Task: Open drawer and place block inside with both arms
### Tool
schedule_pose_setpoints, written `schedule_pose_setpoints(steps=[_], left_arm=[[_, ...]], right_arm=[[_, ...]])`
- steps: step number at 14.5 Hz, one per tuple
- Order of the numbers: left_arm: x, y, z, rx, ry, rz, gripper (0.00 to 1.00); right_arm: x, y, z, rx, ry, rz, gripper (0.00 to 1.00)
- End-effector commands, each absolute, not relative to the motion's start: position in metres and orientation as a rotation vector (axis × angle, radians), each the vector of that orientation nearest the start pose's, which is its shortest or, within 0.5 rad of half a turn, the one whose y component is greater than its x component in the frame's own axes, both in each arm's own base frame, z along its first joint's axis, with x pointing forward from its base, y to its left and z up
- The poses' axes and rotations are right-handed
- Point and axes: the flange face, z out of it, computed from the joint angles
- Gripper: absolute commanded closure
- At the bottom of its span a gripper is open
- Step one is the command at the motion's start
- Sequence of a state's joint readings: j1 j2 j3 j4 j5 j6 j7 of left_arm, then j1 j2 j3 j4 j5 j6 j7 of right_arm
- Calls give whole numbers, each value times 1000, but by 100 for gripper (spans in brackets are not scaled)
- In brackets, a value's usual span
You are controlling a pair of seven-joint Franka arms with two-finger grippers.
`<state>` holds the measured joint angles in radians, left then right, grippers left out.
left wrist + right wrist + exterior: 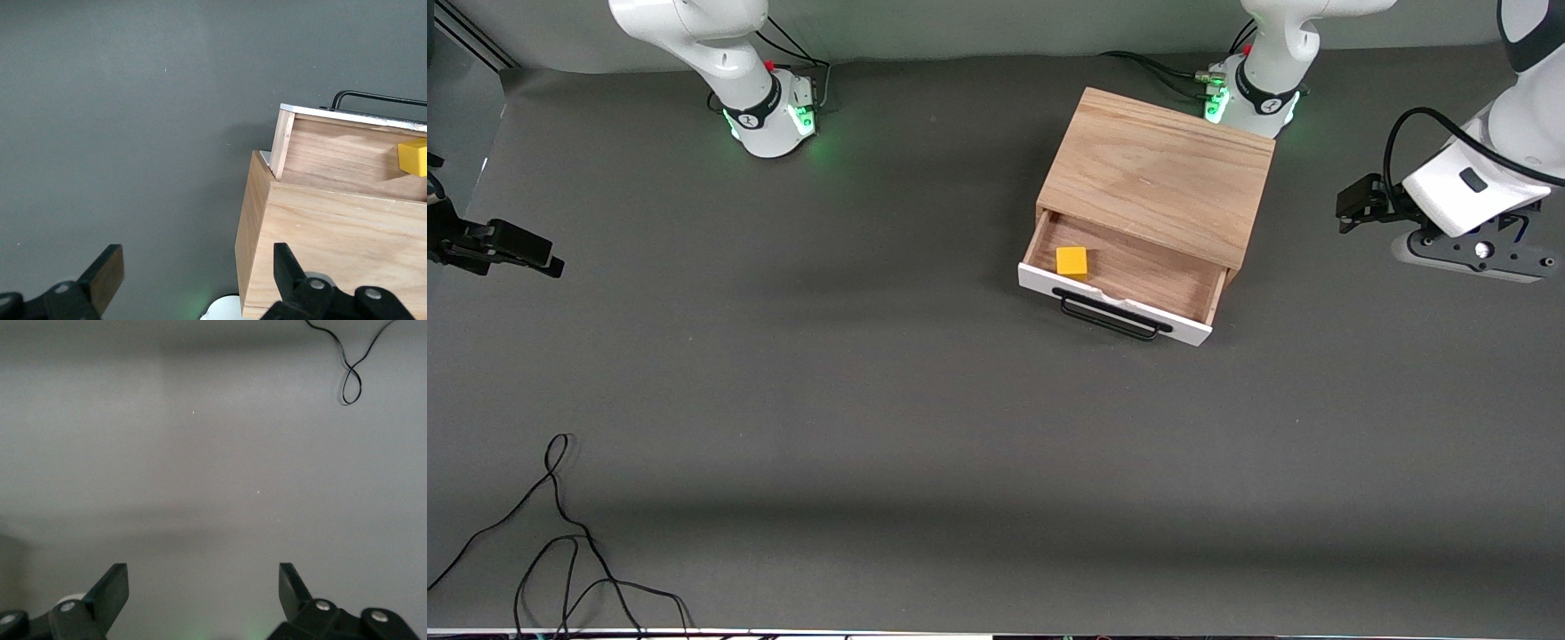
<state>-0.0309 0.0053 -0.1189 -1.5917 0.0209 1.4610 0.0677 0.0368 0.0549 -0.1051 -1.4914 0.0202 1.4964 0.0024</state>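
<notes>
High front overview, wrists downward — cabinet [1158,173] shared

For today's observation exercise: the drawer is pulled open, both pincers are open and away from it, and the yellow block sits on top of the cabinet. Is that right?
One detail is wrong. The block is not on top of the cabinet; it lies inside the open drawer, as the front view shows. The rest holds: the left pincer and the right pincer are open and away from it.

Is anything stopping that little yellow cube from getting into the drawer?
Nothing visible does: the block already sits inside the open drawer. Both arms wait apart, the left end effector open beside the cabinet, the right end effector open over bare table.
</notes>
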Motion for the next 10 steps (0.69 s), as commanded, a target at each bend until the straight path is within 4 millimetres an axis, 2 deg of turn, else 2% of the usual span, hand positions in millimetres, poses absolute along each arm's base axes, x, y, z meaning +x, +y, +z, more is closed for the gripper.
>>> schedule_pose_setpoints(steps=[1,3,10], left_arm=[[534,-80,604,-3085,333,225,0],[534,-80,604,-3085,333,225,0],[534,-80,604,-3085,328,224,0]], right_arm=[[563,-40,626,-3152,25,73,0],[562,-41,626,-3164,-20,76,0],[563,-40,626,-3162,-20,75,0]])
